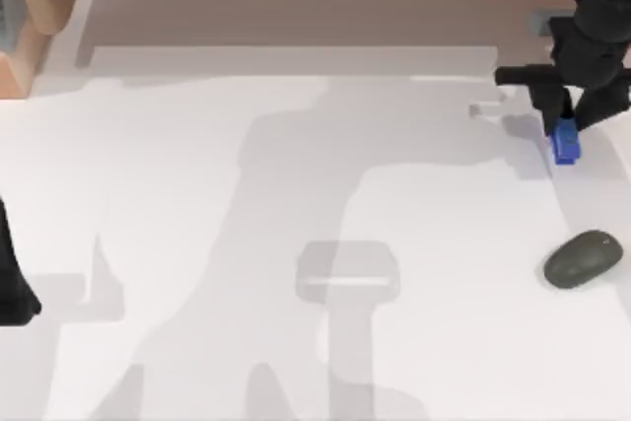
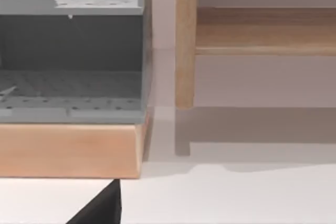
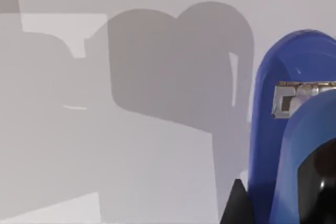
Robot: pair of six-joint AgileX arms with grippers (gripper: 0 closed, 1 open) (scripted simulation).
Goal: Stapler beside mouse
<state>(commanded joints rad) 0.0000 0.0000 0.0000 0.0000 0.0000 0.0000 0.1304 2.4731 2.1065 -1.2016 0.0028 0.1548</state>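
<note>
stapler (image 1: 565, 141) at right gripper (image 1: 557, 115), no readable markings.

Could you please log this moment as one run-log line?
right gripper: holding stapler | mouse: nearer, table's right | left arm: parked, left edge

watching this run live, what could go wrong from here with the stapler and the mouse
The right gripper holds the stapler by one end, so it may tilt or slip. The mouse lies near the table's right edge; a nudge on set-down could push it off.
</note>
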